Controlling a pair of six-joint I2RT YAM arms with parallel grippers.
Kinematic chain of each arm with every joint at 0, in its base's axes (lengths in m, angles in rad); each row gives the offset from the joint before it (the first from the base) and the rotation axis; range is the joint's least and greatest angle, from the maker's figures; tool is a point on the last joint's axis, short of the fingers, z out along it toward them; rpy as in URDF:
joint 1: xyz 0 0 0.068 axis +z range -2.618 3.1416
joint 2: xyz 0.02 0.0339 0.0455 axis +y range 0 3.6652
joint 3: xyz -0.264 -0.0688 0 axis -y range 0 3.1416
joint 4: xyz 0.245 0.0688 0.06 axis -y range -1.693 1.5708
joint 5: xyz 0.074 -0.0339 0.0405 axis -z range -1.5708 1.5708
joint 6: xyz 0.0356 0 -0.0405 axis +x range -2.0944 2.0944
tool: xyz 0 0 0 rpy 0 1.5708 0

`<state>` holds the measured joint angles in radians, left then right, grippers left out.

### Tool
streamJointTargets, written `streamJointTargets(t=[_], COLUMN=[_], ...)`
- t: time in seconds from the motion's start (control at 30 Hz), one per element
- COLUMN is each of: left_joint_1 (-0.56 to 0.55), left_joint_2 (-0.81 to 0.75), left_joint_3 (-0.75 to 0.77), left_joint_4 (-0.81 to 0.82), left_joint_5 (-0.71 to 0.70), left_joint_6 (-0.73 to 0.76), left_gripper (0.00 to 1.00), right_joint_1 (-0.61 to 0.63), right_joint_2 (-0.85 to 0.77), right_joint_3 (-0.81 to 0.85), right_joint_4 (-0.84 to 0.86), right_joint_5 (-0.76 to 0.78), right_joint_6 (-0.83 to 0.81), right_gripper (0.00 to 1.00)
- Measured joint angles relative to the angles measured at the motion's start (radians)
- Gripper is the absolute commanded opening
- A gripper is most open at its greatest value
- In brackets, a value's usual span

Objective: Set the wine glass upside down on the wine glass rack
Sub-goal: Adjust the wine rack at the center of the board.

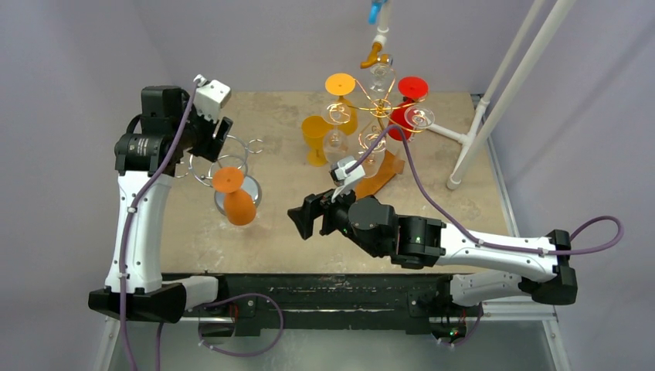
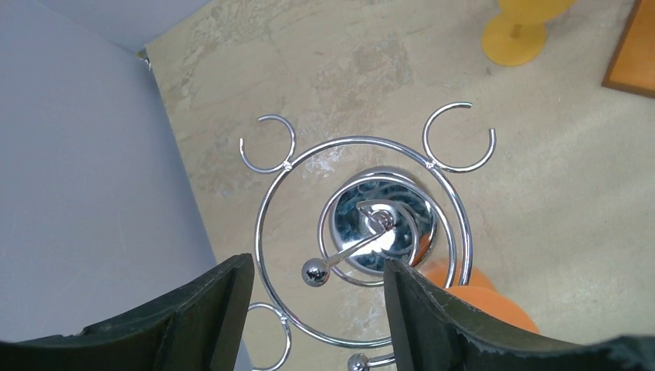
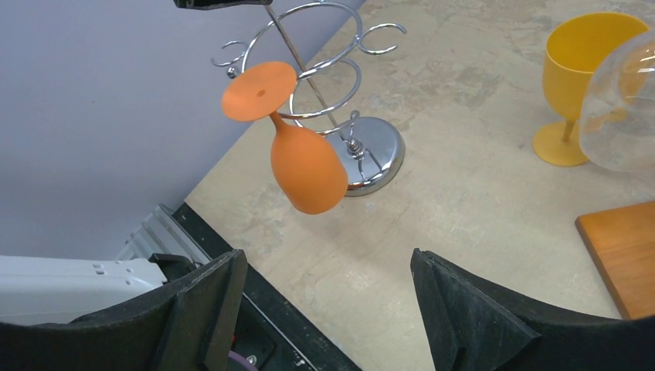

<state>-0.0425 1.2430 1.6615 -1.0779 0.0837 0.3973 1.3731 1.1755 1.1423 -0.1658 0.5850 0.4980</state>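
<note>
- Hanging from the chrome rack (image 1: pixel 229 148) at the left of the table (image 1: pixel 270 239) is one orange wine glass (image 1: pixel 238 202), foot uppermost and bowl down, tilted, its stem caught in the wire.
- Its bowl hangs just beside the rack's round mirrored base, on the side toward the arms.
- Two arms are in view, and neither holds anything.
- The left gripper (image 1: pixel 210 130) hovers right over the top of the chrome rack; its jaws stand wide apart, and nothing is between them but the rack's spiral below.
- The right gripper (image 1: pixel 302 217) sits above the middle of the table, well apart from the glass, its jaws also spread.
- Two racks in all: the second, a gold wire rack (image 1: pixel 378 108), stands at the back on a wooden board (image 1: pixel 384 175).
- On that gold rack hang one red glass (image 1: pixel 403 117), one amber glass (image 1: pixel 345 114) and several clear ones; their exact count is hard to tell.
- One yellow goblet (image 1: pixel 316 137) stands upright on the table beside the board.
</note>
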Motion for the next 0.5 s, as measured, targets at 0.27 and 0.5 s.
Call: streamJointTargets(t=[0.27,0.5], left_joint_1=[0.0,0.0], left_joint_2=[-0.005,-0.006], left_joint_3=[-0.081,-0.151], left_joint_4=[0.051,0.095], left_joint_5=[-0.013,-0.021], left_joint_6=[-0.129,-0.163], left_gripper=[0.58,0.44], right_joint_1=[-0.006,-0.012], right_joint_2=[-0.024,-0.081], right_joint_3=[-0.002,-0.032], right_joint_4=[0.001,0.005], right_joint_5=[-0.001,0.001], right_joint_6=[0.003,0.008], right_gripper=[0.82,0.78])
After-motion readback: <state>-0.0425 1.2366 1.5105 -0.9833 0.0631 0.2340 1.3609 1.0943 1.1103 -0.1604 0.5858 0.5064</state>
